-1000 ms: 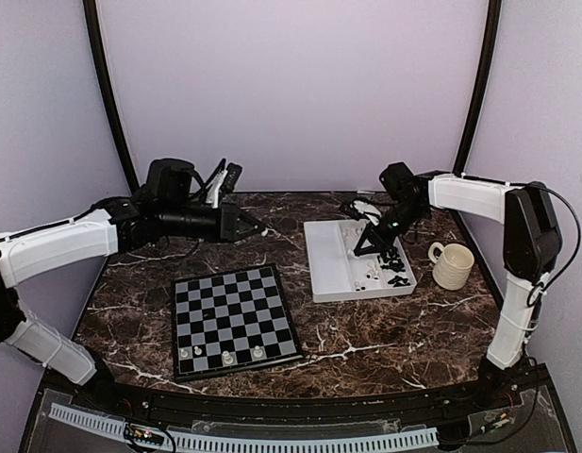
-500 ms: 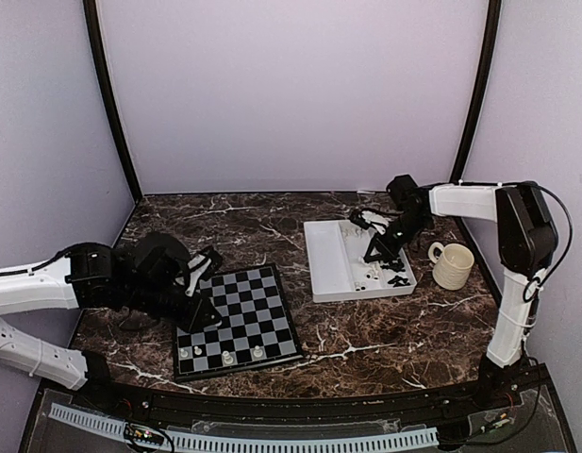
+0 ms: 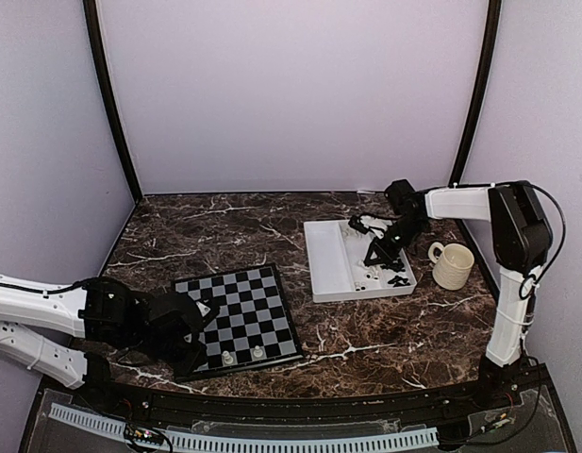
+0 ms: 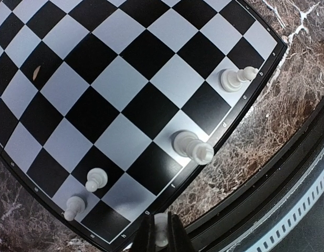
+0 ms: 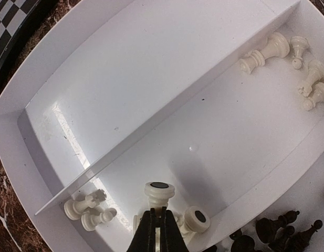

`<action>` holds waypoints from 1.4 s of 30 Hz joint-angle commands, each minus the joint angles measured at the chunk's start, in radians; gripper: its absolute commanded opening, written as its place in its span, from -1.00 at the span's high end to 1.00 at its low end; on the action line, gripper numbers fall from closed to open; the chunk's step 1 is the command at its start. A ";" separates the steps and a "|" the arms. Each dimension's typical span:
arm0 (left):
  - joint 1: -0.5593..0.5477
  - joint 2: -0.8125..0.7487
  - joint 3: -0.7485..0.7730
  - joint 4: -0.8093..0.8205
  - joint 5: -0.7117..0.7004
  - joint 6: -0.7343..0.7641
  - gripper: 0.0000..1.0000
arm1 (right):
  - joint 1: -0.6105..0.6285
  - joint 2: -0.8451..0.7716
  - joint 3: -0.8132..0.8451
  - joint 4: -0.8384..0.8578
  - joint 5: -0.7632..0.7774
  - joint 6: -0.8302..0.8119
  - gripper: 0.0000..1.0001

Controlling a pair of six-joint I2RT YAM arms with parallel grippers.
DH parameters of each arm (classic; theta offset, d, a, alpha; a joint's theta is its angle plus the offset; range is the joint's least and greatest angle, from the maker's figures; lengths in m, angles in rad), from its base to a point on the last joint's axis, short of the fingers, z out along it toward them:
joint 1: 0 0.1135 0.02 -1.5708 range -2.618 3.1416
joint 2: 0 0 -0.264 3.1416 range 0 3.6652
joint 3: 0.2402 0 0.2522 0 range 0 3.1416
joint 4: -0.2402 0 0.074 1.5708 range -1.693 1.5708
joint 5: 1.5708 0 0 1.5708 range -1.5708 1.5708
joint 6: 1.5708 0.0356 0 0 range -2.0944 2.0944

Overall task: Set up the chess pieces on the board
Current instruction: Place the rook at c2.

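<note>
Hovering at the board's (image 3: 243, 302) seven o'clock corner, our left gripper (image 4: 160, 224) grasps a white piece (image 4: 161, 237); we see our right gripper (image 5: 155, 214) clenched above the tray's (image 5: 125, 79) white chessmen (image 5: 84, 206).

**Chess set, partly laid out: chequered board and loose plastic men**

We list the board (image 3: 241, 300) lying flat, with black and light-grey squares inside a thin black rim. Four white chess pieces (image 4: 193, 147) stand upright near its near edge: two spaced along the edge row, two close together by a corner. A fifth white piece (image 4: 160, 236) is pinched in the closed left gripper (image 4: 160, 220) at the rim. We count the other white men (image 5: 264, 52), most lying on their sides, in one compartment of the white tray (image 5: 125, 79). The black men (image 5: 282, 231) cluster at its edge.
</note>
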 commanded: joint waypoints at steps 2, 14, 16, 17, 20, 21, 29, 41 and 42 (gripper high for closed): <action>-0.009 0.020 -0.022 0.072 -0.029 -0.014 0.96 | 0.001 0.003 -0.004 0.008 0.005 0.006 0.94; -0.009 0.098 -0.030 0.126 -0.047 -0.006 0.94 | 0.001 0.007 -0.001 0.004 0.005 0.004 0.94; -0.009 0.114 -0.033 0.136 -0.046 -0.006 0.93 | 0.001 0.006 -0.004 0.005 0.005 0.002 0.94; -0.009 0.126 -0.034 0.142 -0.046 -0.005 0.93 | 0.001 0.006 -0.005 0.004 0.007 0.002 0.94; -0.009 0.149 -0.030 0.148 -0.050 -0.001 0.91 | 0.001 0.006 -0.006 0.004 0.006 0.001 0.94; -0.009 0.159 -0.028 0.150 -0.050 -0.001 0.91 | 0.001 0.007 -0.006 0.004 0.006 0.001 0.94; -0.009 0.171 -0.036 0.150 -0.083 -0.009 0.89 | 0.001 0.012 -0.006 0.002 0.005 -0.002 0.94; -0.005 0.214 -0.017 0.150 -0.181 -0.023 0.85 | 0.002 0.015 -0.005 -0.003 0.004 0.000 0.94; -0.002 0.220 -0.015 0.157 -0.181 -0.021 0.84 | 0.001 0.016 -0.005 -0.003 0.005 0.000 0.94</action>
